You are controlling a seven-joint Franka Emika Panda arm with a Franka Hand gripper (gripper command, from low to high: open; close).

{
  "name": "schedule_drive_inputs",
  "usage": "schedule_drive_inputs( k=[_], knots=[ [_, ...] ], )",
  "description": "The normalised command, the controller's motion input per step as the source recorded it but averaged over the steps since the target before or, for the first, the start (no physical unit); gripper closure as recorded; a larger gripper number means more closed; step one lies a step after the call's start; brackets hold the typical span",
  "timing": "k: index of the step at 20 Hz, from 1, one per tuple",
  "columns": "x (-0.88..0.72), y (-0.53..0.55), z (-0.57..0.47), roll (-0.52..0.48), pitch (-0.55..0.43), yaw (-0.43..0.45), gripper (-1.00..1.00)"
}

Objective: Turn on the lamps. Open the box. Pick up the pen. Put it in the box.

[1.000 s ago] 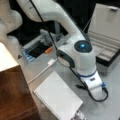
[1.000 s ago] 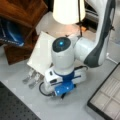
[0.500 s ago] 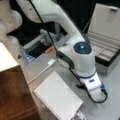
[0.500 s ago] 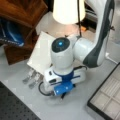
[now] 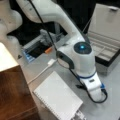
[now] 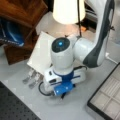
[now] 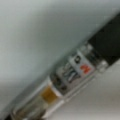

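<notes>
The cream-white lamp glows brightly at a front view's top. The box stands open at a front view's right, its lid raised and its beige compartments showing; its corner shows at a front view's lower right too. The pen fills the wrist view as a slanted bar, black at the upper right and silvery with a label in the middle, lying on the grey table. My gripper points straight down at the table just under the blue-banded hand. Its fingers are hidden below the hand.
A white spiral notebook lies beside the hand, and it shows again behind the arm. A white cable runs across the table. The brown wooden cabinet stands at a front view's left. Small metal pieces lie near the notebook.
</notes>
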Motion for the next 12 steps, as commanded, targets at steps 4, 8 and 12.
schedule_drive_inputs(
  k=[4,8,12],
  knots=[
    [-0.02,0.03,-0.07,-0.17,-0.082,0.049,1.0],
    [-0.04,-0.02,-0.03,-0.173,-0.053,0.048,1.0],
    [-0.07,0.0,-0.01,-0.182,-0.047,0.033,1.0]
  ],
)
